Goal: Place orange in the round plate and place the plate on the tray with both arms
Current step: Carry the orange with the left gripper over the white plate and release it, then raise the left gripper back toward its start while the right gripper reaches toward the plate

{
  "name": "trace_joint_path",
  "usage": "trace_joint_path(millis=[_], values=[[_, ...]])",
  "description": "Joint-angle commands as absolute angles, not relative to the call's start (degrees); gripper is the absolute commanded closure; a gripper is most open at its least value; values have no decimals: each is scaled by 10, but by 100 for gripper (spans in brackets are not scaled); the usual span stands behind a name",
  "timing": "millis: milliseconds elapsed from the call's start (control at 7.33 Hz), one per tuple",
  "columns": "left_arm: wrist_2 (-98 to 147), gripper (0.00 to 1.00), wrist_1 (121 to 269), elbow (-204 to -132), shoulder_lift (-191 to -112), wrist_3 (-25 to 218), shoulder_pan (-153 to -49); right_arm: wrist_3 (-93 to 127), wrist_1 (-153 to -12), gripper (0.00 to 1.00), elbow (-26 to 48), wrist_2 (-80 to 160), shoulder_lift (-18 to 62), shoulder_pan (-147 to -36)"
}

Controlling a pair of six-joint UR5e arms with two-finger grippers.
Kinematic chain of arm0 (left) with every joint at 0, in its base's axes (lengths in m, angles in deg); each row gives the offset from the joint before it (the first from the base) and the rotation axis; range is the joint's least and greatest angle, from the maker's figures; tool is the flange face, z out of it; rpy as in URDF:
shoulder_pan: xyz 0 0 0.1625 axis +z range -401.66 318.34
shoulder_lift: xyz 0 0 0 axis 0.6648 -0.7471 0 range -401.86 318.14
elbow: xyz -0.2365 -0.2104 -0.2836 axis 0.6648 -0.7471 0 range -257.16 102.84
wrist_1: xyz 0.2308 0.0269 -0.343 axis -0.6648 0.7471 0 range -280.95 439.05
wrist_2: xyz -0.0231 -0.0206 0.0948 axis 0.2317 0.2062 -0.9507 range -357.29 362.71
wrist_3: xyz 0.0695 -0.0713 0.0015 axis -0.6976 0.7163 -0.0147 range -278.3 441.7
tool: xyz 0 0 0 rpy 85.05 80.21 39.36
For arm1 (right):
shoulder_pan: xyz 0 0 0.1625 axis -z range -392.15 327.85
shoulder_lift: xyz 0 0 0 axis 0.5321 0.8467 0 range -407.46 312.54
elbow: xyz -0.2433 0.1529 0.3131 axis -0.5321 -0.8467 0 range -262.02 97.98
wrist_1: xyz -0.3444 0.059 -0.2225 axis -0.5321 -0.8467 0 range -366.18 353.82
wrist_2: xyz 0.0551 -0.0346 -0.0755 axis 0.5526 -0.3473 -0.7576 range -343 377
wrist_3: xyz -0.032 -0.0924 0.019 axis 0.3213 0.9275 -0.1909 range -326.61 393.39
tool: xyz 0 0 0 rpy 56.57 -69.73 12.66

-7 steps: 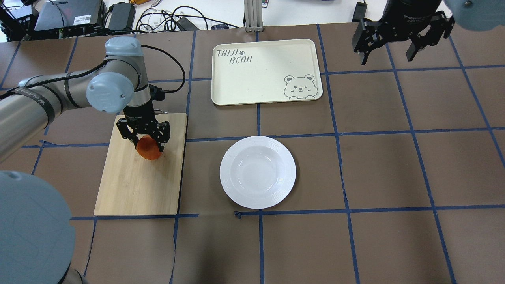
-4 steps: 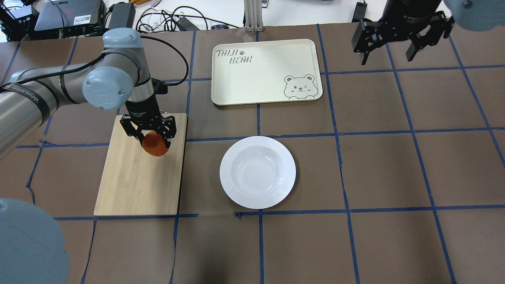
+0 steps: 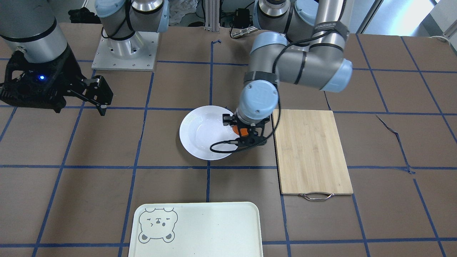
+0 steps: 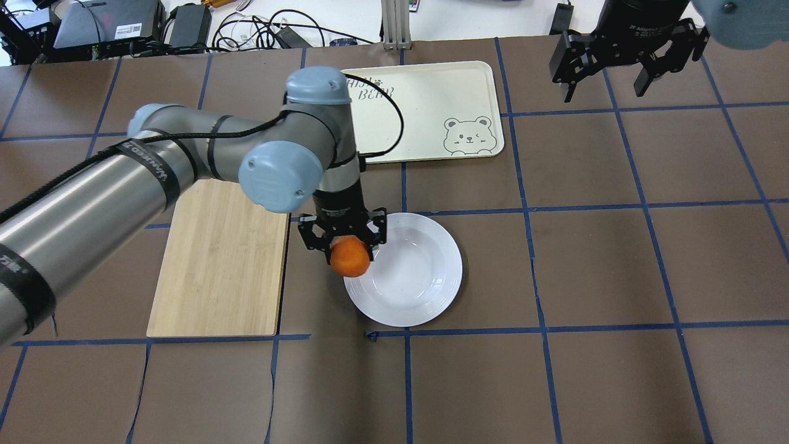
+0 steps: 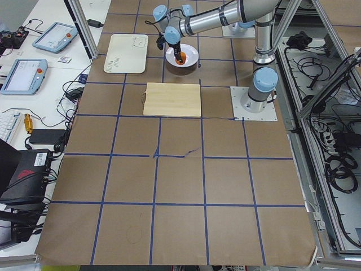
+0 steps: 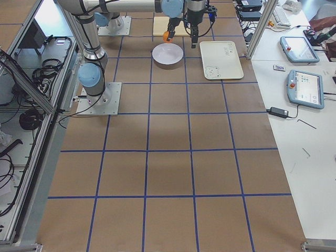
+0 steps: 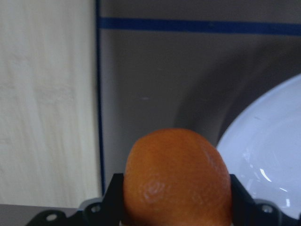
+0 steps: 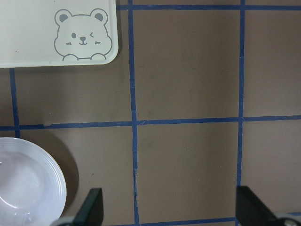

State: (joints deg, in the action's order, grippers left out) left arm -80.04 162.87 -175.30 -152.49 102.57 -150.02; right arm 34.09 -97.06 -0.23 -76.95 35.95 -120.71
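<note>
My left gripper (image 4: pixel 349 250) is shut on the orange (image 4: pixel 350 258), holding it in the air over the near-left rim of the round white plate (image 4: pixel 425 277). In the front-facing view the orange (image 3: pixel 243 131) peeks out under the wrist at the plate's (image 3: pixel 200 132) right edge. The left wrist view shows the orange (image 7: pixel 178 176) between the fingers, with the plate (image 7: pixel 268 155) to its right. The cream tray (image 4: pixel 431 105) with the bear face lies behind the plate. My right gripper (image 4: pixel 607 83) hangs open and empty at the far right, well away from both.
A bamboo cutting board (image 4: pixel 216 271) lies bare to the left of the plate, its metal handle (image 3: pixel 316 195) at the far end. Brown paper with blue tape lines covers the table. Cables and electronics (image 4: pixel 123 24) sit beyond the far edge.
My left arm has carried the orange to the right, from above the cutting board to the plate's left rim. The right arm, plate and tray have not moved.
</note>
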Motion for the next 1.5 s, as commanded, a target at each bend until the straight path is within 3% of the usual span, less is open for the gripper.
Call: trace_joint_path(millis=[0, 136, 273, 409, 818, 1364], values=[[-733, 100, 1566, -1776, -1544, 1078, -1542, 344, -970, 0, -2, -768, 359, -1207], [-736, 100, 1520, -1800, -1556, 1079, -1542, 344, -968, 0, -2, -769, 358, -1207], [-739, 93, 1491, -1816, -1559, 1077, -1542, 346, -970, 0, -2, -769, 357, -1207], [-740, 1, 1484, -1814, -1556, 1085, -1542, 346, -969, 0, -2, -770, 355, -1205], [-821, 0, 1519, -1755, -1524, 1085, -1524, 349, -959, 0, -2, -824, 359, -1205], [-869, 0, 1593, -1670, -1411, 980, -1477, 341, -960, 0, 0, -822, 348, -1210]])
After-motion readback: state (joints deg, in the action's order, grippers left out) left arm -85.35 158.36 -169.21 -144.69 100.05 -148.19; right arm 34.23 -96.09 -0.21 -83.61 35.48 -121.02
